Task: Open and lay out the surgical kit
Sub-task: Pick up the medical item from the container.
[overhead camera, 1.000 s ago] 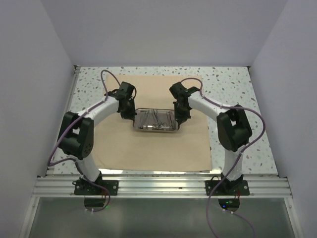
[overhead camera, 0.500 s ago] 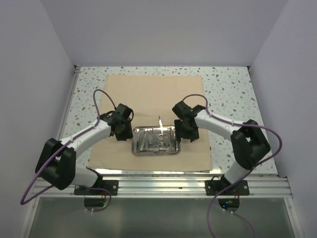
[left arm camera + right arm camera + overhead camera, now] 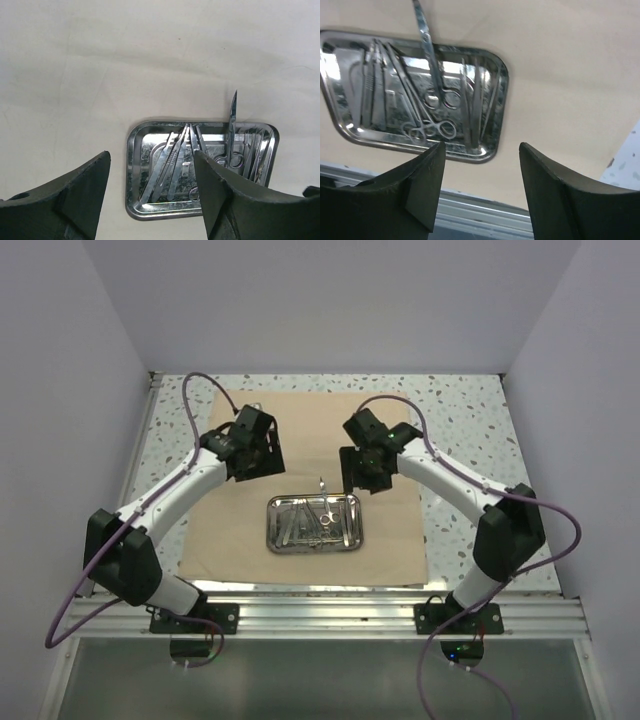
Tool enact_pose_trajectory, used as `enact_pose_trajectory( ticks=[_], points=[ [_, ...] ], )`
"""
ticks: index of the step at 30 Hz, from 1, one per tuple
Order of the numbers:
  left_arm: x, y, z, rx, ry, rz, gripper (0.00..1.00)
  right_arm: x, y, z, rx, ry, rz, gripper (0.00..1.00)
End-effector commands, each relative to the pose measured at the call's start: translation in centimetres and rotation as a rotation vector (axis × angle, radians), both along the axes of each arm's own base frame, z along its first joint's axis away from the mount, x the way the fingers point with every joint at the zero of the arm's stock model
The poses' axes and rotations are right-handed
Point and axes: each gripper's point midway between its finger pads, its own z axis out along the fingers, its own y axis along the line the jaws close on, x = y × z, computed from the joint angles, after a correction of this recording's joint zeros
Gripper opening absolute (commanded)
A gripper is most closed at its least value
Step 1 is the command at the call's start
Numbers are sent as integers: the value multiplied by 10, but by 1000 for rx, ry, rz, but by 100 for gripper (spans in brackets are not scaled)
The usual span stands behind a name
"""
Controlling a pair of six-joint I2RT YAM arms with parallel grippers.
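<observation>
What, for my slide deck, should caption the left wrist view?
Open left gripper frames steel tray of instruments on tan cloth, scissors jutting over its rim.

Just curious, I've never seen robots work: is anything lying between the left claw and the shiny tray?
Only bare tan cloth lies between the left gripper and the steel tray; the top view shows it.

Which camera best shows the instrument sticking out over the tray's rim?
Left wrist: the instrument is sharp to its tip, rings in the tray, shaft crossing its rim. Right wrist shows it bigger but blurred; top, a tiny sliver.
</observation>
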Motion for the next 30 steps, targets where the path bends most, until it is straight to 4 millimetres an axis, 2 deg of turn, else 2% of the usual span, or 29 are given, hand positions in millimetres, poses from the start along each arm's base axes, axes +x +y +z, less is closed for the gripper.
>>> enact_pose_trajectory(
  ticks=[1,2,3,8,10,15,23,30],
  points=[
    [12,-1,10,28,-16,-7,71,23,37,-5,59,10,88,64],
    [13,-2,10,24,-16,-14,71,33,46,2,68,-7,98,63],
    [14,-3,11,24,-18,-15,71,39,49,-1,60,-7,110,60],
    [14,0,13,35,-28,-24,71,56,67,-33,15,47,148,51],
    [14,3,13,38,-32,-22,71,58,69,-38,9,56,150,49],
    [16,10,13,25,-41,-14,71,47,83,-53,17,100,191,47],
    [22,19,11,23,-36,-13,70,40,98,-64,19,122,212,45],
    [18,29,10,36,-34,-15,70,41,96,-82,-33,133,190,45]
  ],
)
